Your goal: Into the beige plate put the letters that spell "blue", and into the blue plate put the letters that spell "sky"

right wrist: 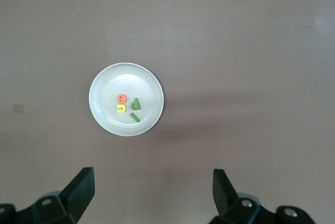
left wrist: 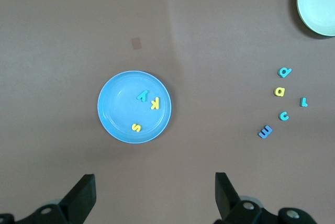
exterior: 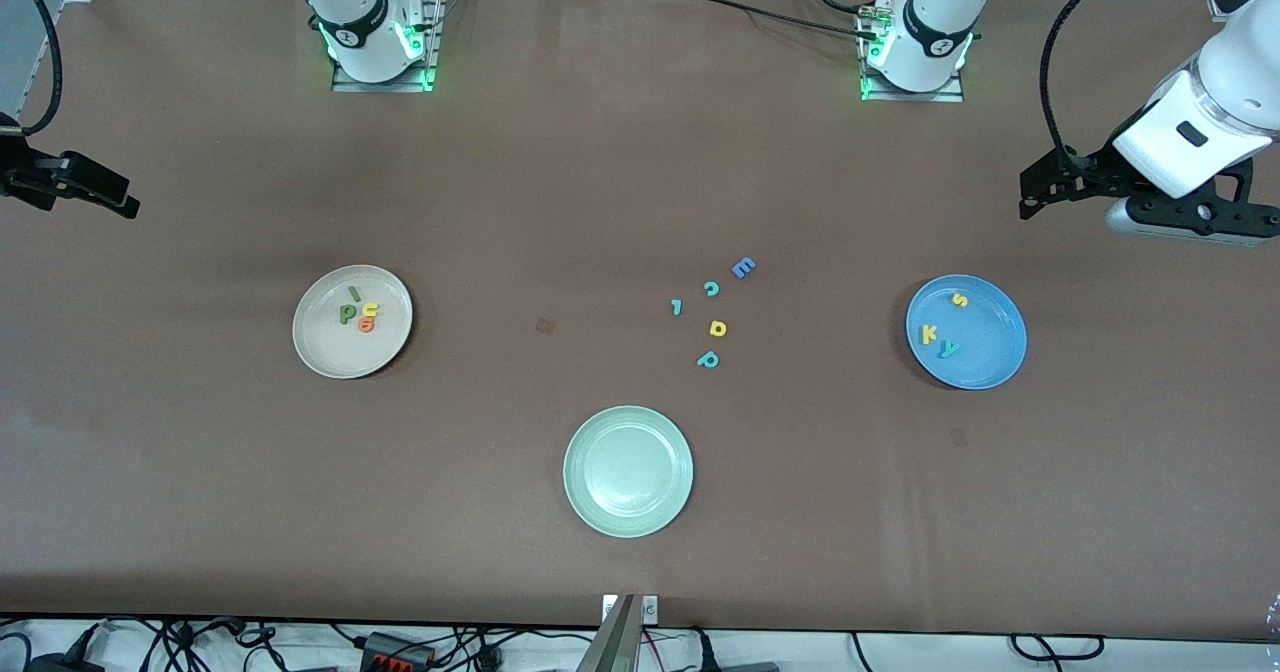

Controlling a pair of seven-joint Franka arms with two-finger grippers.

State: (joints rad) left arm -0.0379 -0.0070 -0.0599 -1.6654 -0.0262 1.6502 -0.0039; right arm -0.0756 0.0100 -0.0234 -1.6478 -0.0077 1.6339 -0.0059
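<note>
- While both arms hung high above the table, the letters that spell "blue" (exterior: 358, 311) showed as tiny foam pieces: a green b-shape, a thin green bar, a yellow u and an orange e, bunched close together.
- They lay inside the beige plate (exterior: 322, 350), a plain round cream dish toward the right arm's end of the table.
- Two yellow pieces and a teal one, the letters that spell "sky" (exterior: 943, 330), sat in the blue plate (exterior: 990, 362) toward the left arm's end.
- A pale green plate (exterior: 628, 470) lay nearest the front camera, with nothing in it.
- Five loose letters (exterior: 715, 312) lay on the table (exterior: 200, 472) between the beige and blue plates.
- Well above the beige plate, the right gripper (right wrist: 152, 195) had its fingers spread wide, holding nothing.
- Likewise the left gripper (left wrist: 154, 195) hung agape and empty over the blue plate.
</note>
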